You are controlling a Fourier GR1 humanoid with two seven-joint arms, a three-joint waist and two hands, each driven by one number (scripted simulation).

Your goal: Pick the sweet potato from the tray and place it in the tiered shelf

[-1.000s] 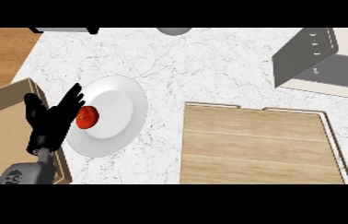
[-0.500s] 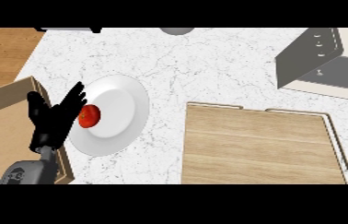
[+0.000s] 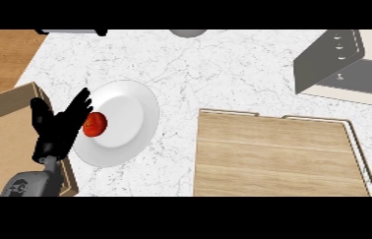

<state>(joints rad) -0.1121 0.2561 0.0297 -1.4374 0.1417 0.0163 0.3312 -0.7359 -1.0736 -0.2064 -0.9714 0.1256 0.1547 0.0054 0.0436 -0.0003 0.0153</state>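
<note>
A small round red thing lies on the left part of a white plate; no sweet potato shows. My left hand comes in from the lower left and stays open, its straight fingers spread over the plate's left rim right beside the red thing, partly covering it. A wooden tray with a raised rim sits at the lower right with nothing on it. The grey tiered shelf stands at the upper right edge. My right hand shows nowhere.
A wooden box stands at the left edge beside my left forearm. A grey round object and a dark item sit at the counter's far edge. White marble counter lies between plate, tray and shelf.
</note>
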